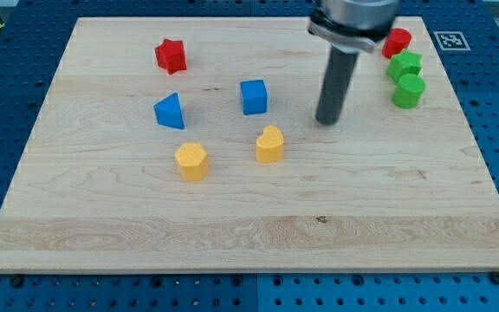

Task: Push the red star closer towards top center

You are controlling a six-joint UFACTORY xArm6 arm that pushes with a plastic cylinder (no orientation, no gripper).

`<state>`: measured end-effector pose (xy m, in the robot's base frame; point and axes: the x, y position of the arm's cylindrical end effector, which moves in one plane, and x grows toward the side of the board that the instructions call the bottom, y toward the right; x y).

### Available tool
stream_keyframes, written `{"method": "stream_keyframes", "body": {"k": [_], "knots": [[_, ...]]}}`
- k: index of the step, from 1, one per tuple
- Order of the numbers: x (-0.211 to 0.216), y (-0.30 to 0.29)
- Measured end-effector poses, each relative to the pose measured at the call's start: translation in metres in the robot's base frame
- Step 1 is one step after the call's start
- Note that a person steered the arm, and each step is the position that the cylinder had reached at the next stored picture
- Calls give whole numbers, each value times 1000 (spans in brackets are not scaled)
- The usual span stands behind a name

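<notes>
The red star (pixel 171 55) lies on the wooden board (pixel 249 225) at the view's upper left. My tip (pixel 327 120) rests on the board right of centre, far to the right of the red star and below it. The tip stands right of the blue cube (pixel 254 96) and up and to the right of the yellow heart block (pixel 269 145). It touches no block.
A blue triangular block (pixel 170 111) and a yellow hexagonal block (pixel 192 161) lie left of centre. A red round block (pixel 398 42), a green star (pixel 405 64) and a green block (pixel 409 90) cluster at the upper right. A fiducial tag (pixel 450 40) marks the top right corner.
</notes>
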<state>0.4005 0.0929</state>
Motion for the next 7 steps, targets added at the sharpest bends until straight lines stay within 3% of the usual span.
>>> {"method": "stream_keyframes", "body": {"k": [1,3,5,7], "knots": [[-49,-24],[-144,-130],[-146,-282],[-109,-249]]}}
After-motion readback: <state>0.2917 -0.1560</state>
